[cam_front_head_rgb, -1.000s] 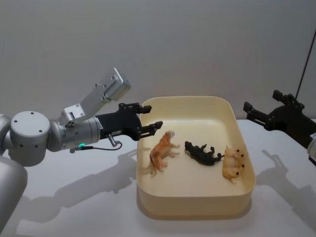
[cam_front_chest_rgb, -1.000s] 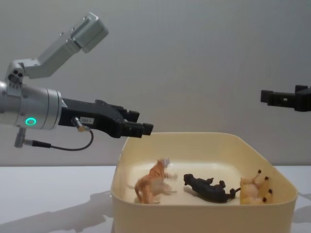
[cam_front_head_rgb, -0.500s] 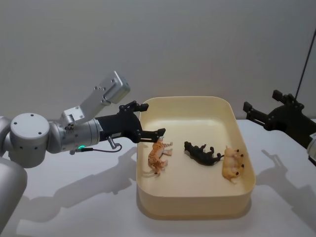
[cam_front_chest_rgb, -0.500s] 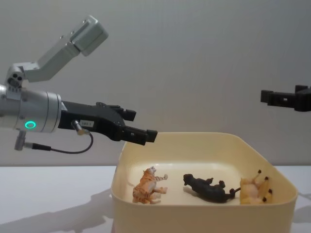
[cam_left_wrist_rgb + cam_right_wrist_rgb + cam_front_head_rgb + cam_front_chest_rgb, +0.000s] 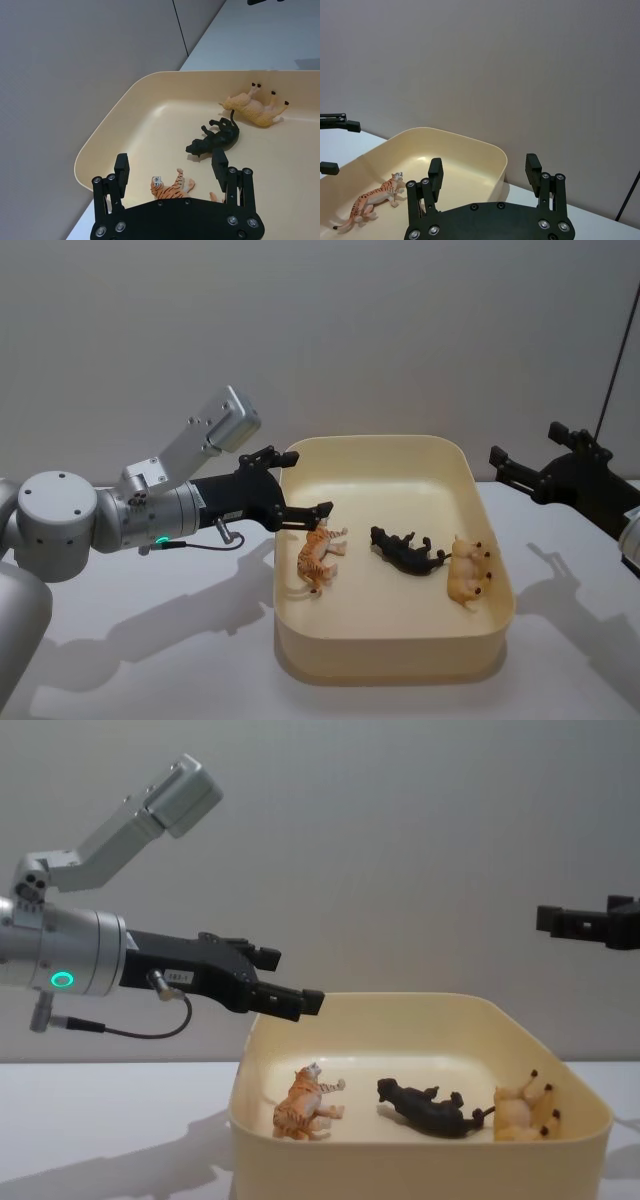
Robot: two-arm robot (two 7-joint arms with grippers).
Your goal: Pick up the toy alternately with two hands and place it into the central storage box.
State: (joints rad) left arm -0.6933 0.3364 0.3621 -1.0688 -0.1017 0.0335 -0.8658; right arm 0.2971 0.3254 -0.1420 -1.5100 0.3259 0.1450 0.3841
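A: Left gripper (image 5: 300,484), black, flat-fingered, on the silver cylindrical arm (image 5: 110,520) with the green ring light (image 5: 62,980): fingers spread wide, nothing held, hanging over the left rim of the tub, above the tiger.

B: Tub noted. Large pale cream-yellow plastic storage box (image 5: 390,655), rectangular, rounded corners, high smooth walls, set on the white table (image 5: 150,640). Contents, near to far?

A: Three toys are seen on the floor of the box, roughly in a row. Orange striped plastic tiger (image 5: 318,557) lies on its side at the left end, below the open fingers and apart from them. Black plastic animal (image 5: 408,549), species unclear, lies on its side in the middle. Tan plastic animal with dark hooves (image 5: 468,572) lies at the right end, legs up in the chest view.

B: Touching each other?

A: Black tail tip is close to the tan one; contact cannot be told. Tiger is apart.

B: Other arm?

A: Right gripper (image 5: 528,452), black, held up off to the right of the box, fingers wide apart, empty. Grey wall (image 5: 350,330) behind.
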